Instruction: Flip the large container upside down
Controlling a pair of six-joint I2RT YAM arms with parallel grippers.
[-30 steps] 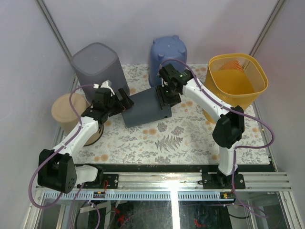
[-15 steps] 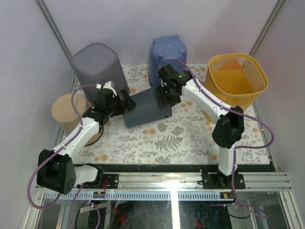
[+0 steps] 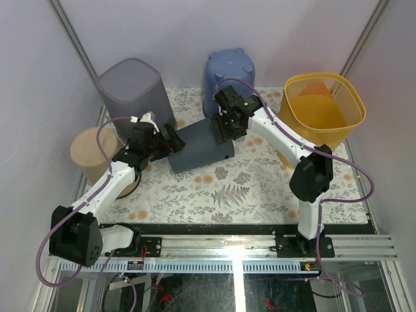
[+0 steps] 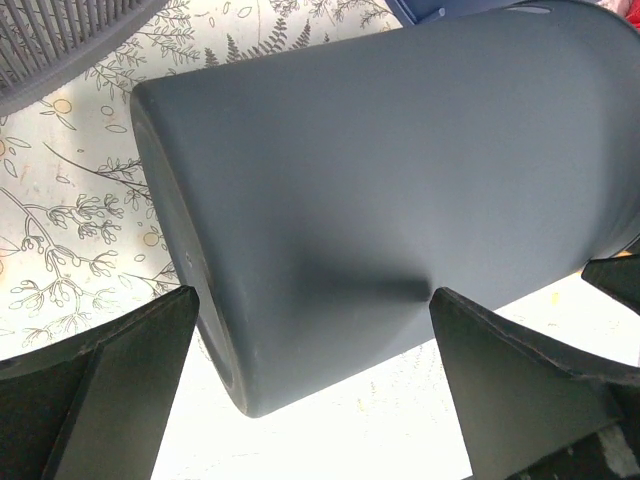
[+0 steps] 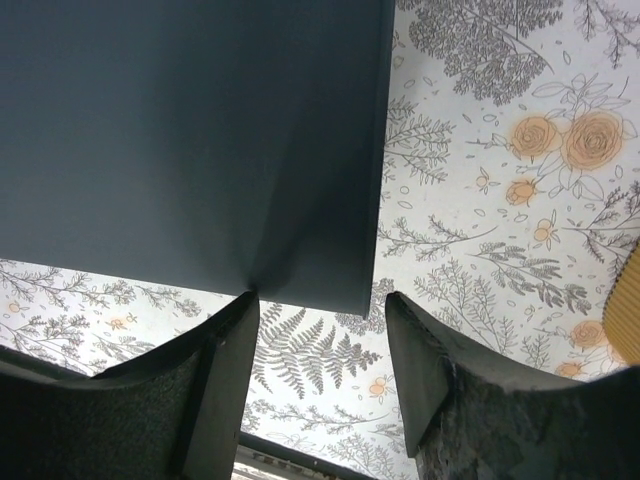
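A dark slate-grey container (image 3: 198, 148) lies on its side in the middle of the flowered mat, closed base to the left and open mouth to the right. My left gripper (image 3: 168, 140) is open at the base end. In the left wrist view its fingers (image 4: 135, 350) straddle the container's (image 4: 400, 170) base corner, the right finger touching the wall, around the gripper's centre (image 4: 312, 292). My right gripper (image 3: 227, 127) is open at the mouth end. In the right wrist view the container's (image 5: 190, 140) rim corner sits between the fingers, around the gripper's centre (image 5: 320, 300), and the left finger (image 5: 235, 340) touches the wall.
A big grey bin (image 3: 133, 88) stands at the back left, close behind the left gripper. A blue bin (image 3: 229, 71) stands bottom-up at the back, a yellow basket (image 3: 323, 107) at the right, a tan cylinder (image 3: 91, 153) at the left. The mat's front half (image 3: 240, 188) is bare.
The left gripper has shifted slightly at the container's base end. The right gripper has shifted slightly back and left at the mouth. The container has hardly moved.
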